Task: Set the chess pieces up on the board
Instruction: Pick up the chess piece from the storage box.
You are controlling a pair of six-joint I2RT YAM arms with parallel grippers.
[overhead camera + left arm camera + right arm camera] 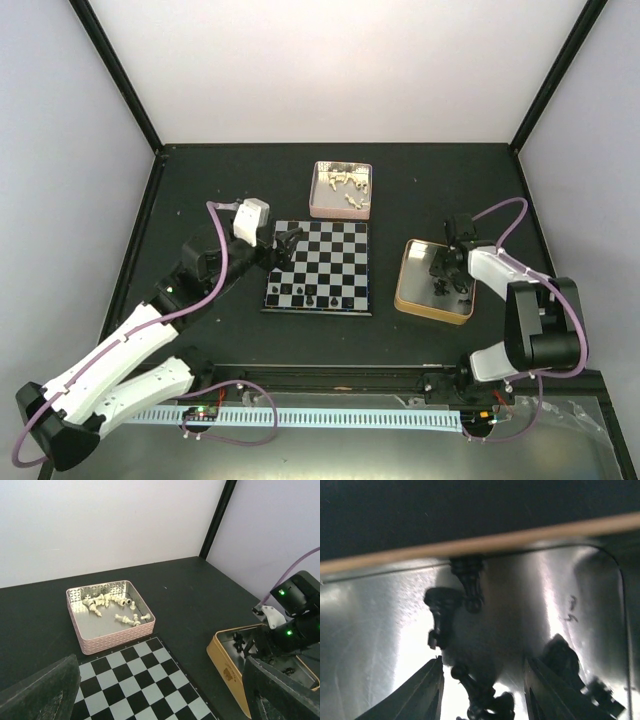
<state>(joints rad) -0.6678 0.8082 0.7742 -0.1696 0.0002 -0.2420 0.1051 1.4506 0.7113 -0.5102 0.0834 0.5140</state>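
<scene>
Inside the gold tin (470,545), the right gripper (483,665) stands part-open, a black piece (480,700) loose between its fingers; the left gripper (160,665) is spread wide and empty, with the board (130,680) below.

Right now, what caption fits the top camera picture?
Left gripper open above the board, right gripper reaching into the gold tin for black chess pieces; white pieces wait in the pink tin.

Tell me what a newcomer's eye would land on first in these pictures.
The checked board in the middle stands out, nearly bare, with only a few black pieces along its near edge. Behind it, a pink tin holds a jumble of white pieces. To the board's right, the right hand dips into a gold tin of more black pieces, its fingers open around one.
</scene>
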